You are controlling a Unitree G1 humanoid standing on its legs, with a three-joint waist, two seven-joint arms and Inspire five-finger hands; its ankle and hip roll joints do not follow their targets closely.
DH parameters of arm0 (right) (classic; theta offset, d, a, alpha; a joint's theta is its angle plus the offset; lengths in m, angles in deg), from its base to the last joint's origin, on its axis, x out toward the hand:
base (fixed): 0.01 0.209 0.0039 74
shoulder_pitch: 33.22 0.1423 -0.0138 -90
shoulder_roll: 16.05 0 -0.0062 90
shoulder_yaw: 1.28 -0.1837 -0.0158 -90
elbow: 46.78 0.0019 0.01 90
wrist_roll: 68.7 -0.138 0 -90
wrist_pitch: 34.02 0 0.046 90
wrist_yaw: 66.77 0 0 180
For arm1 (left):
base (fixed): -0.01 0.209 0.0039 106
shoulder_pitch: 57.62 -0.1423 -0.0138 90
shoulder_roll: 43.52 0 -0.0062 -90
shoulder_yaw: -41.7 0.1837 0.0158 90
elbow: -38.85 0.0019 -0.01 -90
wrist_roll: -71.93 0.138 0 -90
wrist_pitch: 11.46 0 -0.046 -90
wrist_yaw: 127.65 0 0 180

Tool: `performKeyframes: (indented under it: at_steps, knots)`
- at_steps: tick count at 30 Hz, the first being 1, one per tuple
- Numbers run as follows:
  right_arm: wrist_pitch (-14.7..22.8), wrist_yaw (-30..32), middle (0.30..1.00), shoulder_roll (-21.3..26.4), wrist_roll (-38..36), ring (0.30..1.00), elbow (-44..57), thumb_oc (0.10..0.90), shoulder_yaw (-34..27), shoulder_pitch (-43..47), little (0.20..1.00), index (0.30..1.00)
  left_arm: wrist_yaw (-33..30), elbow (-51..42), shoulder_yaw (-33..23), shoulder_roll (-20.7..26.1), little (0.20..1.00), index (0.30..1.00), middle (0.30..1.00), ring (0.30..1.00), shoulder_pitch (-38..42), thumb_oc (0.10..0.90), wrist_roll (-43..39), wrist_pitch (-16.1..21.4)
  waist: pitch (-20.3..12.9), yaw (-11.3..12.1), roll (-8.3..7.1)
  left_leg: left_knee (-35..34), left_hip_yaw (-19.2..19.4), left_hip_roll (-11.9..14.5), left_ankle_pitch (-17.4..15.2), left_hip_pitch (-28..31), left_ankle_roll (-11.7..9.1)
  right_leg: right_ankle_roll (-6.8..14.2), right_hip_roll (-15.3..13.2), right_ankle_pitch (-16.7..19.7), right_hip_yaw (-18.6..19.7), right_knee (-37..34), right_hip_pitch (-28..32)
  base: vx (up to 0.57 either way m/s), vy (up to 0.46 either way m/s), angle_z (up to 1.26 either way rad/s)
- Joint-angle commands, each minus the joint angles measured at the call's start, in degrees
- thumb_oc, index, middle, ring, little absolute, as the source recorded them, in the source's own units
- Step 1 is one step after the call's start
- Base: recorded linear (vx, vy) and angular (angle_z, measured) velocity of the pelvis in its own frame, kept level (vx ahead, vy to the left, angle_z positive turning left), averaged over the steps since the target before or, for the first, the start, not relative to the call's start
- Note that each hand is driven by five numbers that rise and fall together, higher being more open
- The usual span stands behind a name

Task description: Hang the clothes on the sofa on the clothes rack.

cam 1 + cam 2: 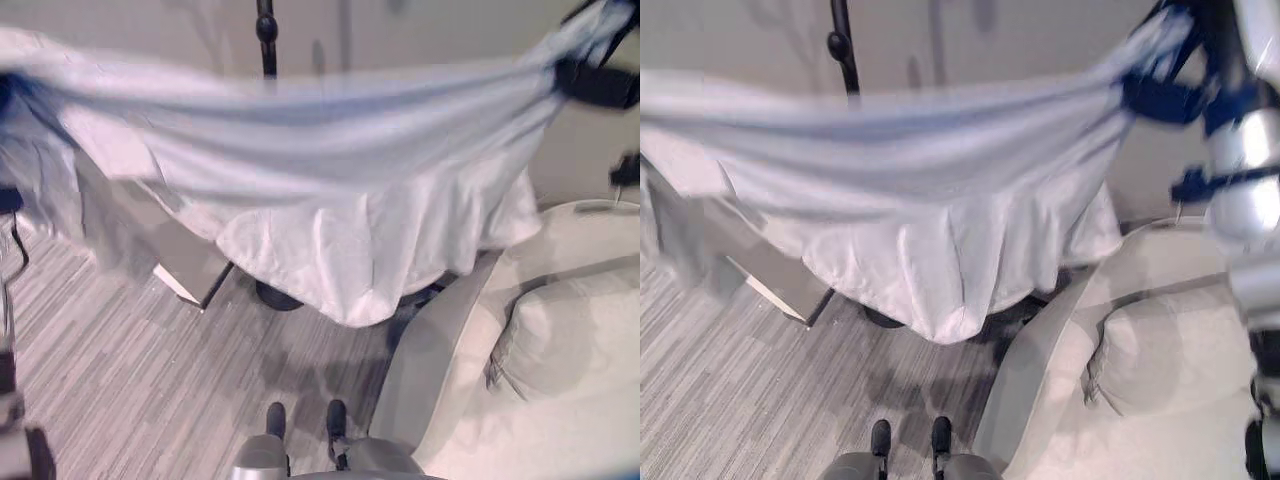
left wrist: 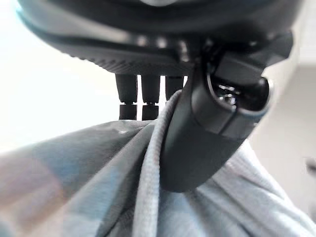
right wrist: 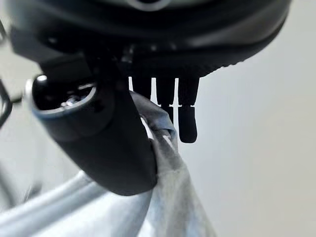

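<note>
Pale blue-white garment (image 1: 330, 150) is off the sofa, stretched wide in the air between both hands, long axis running 9 to 3 o'clock across the head views, loose lower edge sagging down at 6 toward the floor (image 1: 130, 380).

Left hand (image 2: 207, 133) pinches one end: thumb pressed onto a bunched fold of cloth against the fingers (image 2: 143, 98), seen in its wrist view. In the left eye view that end sits at about 9, the hand itself blurred.

Right hand (image 3: 113, 148) pinches the other end the same way, thumb clamped over the hem, fingertips (image 3: 187, 123) poking past the cloth. It shows high at 2 o'clock in the head views (image 1: 595, 85).

Clothes rack (image 1: 266, 40): dark upright pole at 12, behind the spread garment, its base (image 1: 278, 296) peeking out under the hem. Sofa (image 1: 560, 340) at 4 to 5, pale cushions, no other clothing visible on it.

Key relation: rack pole lies beyond the garment, roughly at its midline, slightly toward the left-hand side. Neither hand clearly nearer. Next move, my guess: lift and carry the span forward so the middle drapes over the rack. Rack top out of frame, can't judge clearance.
</note>
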Motion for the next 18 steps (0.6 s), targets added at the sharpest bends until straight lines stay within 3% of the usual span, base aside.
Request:
performKeyframes:
  at_steps: [1, 3, 5, 6, 7, 8, 9, 10, 11, 14, 18]
  knots:
    - [-0.7, 9.1, 0.3, 7.6, 2.6, 0.3, -0.4, 0.4, 4.0, 9.3, 0.3, 0.3, -7.1, 0.7, 4.4, 9.8, 0.3, 0.3, 0.3, 0.3, 8.9, 0.4, 3.4, 4.2, -7.6, 1.3, 1.5, -0.2, -2.3, 1.2, -4.1, 4.9, -1.6, 2.8, -8.2, -0.1, -4.6, 3.0, 4.0, 0.03, 0.173, 0.01]
    - [-1.1, 9.6, 0.3, 7.9, 2.3, 0.3, -1.8, 0.4, 7.3, 13.7, 0.3, 0.3, -7.7, 1.8, 6.0, 10.0, 0.3, 0.3, 0.3, 0.3, 11.8, 0.4, 3.0, 4.4, -6.8, 1.5, 2.17, -0.2, -2.8, 1.0, -3.8, 5.3, -1.5, 2.5, -8.6, -0.2, -4.2, 6.7, 2.9, 0.02, 0.131, 0.02]
    - [-1.6, 10.2, 0.3, 7.7, 1.2, 0.3, -3.1, 0.4, 10.0, 18.3, 0.3, 0.3, -8.7, 2.6, 7.4, 9.9, 0.3, 0.3, 0.3, 0.3, 14.7, 0.4, 2.5, 4.7, -5.7, 1.2, 3.95, -0.2, -3.5, 1.3, -3.0, 6.5, -1.5, 2.2, -8.6, 1.0, -3.3, 13.9, 0.0, 0.03, 0.199, 0.01]
    - [-2.0, 10.5, 0.3, 7.4, 0.1, 0.3, -5.6, 0.4, 16.6, 25.3, 0.3, 0.3, -10.2, 4.0, 8.2, 11.0, 0.3, 0.3, 0.3, 0.3, 17.4, 0.4, 2.5, 4.6, -2.7, 1.0, 5.7, -0.2, -3.5, 2.3, -2.3, 8.2, -1.8, 1.8, -7.7, -0.5, -1.6, 21.1, -3.8, 0.01, 0.168, -0.11]
    - [-1.9, 10.5, 0.3, 7.4, 0.0, 0.3, -5.9, 0.4, 17.5, 26.3, 0.3, 0.3, -10.2, 4.1, 8.1, 10.9, 0.3, 0.3, 0.3, 0.3, 17.4, 0.4, 2.5, 4.6, -2.6, 1.0, 5.84, -0.2, -3.3, 2.3, -2.3, 8.4, -1.8, 1.8, -7.7, -0.6, -1.5, 21.3, -3.9, 0.07, 0.087, -0.09]
    - [-2.0, 10.7, 0.3, 7.2, -0.8, 0.3, -6.5, 0.4, 18.1, 27.4, 0.3, 0.3, -10.9, 5.2, 7.5, 11.0, 0.3, 0.3, 0.3, 0.3, 17.5, 0.4, 2.1, 4.4, -2.5, 0.9, 5.92, -0.2, -3.4, 2.1, -2.6, 9.0, -1.9, 1.7, -8.1, -1.2, -1.8, 19.3, -4.1, 0.18, -0.038, -0.16]
    - [-1.6, 11.0, 0.3, 7.0, -2.1, 0.3, -7.3, 0.4, 21.1, 29.9, 0.3, 0.3, -11.8, 7.6, 8.8, 12.2, 0.3, 0.3, 0.3, 0.3, 19.5, 0.4, 1.4, 4.8, -2.8, 0.0, 5.42, -0.2, -3.9, 1.3, -3.1, 10.1, -1.6, 2.0, -8.1, -1.6, -2.8, 11.4, -4.0, 0.33, -0.089, -0.25]
    - [-1.8, 12.1, 0.3, 8.2, -1.2, 0.3, -11.4, 0.4, 25.9, 31.5, 0.3, 0.3, -11.3, 9.4, 12.5, 14.5, 0.3, 0.3, 0.3, 0.3, 21.2, 0.4, 2.0, 3.8, -2.8, -1.2, 4.61, -0.2, -4.5, 0.5, -3.5, 10.8, -0.7, 1.4, -5.9, -2.1, -1.8, 1.2, -4.5, 0.3, -0.139, -0.34]
    - [-2.5, 11.2, 0.3, 8.6, -2.0, 0.3, -12.8, 0.4, 24.7, 33.1, 0.3, 0.3, -11.5, 11.4, 12.8, 16.0, 0.3, 0.3, 0.3, 0.3, 21.1, 0.4, 0.3, 3.5, -2.9, -1.4, 4.33, -0.2, -5.2, 0.7, -3.8, 10.8, -0.6, 2.3, -5.9, -0.8, -1.1, 0.5, -4.4, 0.21, -0.172, -0.15]
    - [-0.9, 11.2, 0.3, 8.7, -3.6, 0.3, -10.4, 0.4, 24.4, 33.8, 0.3, 0.3, -12.7, 10.7, 13.0, 15.1, 0.3, 0.3, 0.3, 0.3, 23.7, 0.4, 0.6, 4.6, -5.0, -1.5, 3.11, -0.2, -4.8, 2.1, -3.5, 10.1, -0.3, 3.2, -5.5, -2.3, -1.6, 0.4, -3.9, 0.16, -0.207, 0.83]
    - [-0.7, 10.9, 0.3, 9.0, -4.7, 0.3, -10.2, 0.4, 26.2, 35.1, 0.3, 0.3, -12.6, 11.9, 14.4, 14.7, 0.3, 0.3, 0.3, 0.3, 24.2, 0.4, 0.3, 4.4, -7.9, -1.8, 2.21, 1.3, -4.2, 4.7, 0.3, 10.1, 0.4, 3.9, -4.2, -2.8, -1.3, 0.4, -1.8, 0.22, -0.182, 0.32]
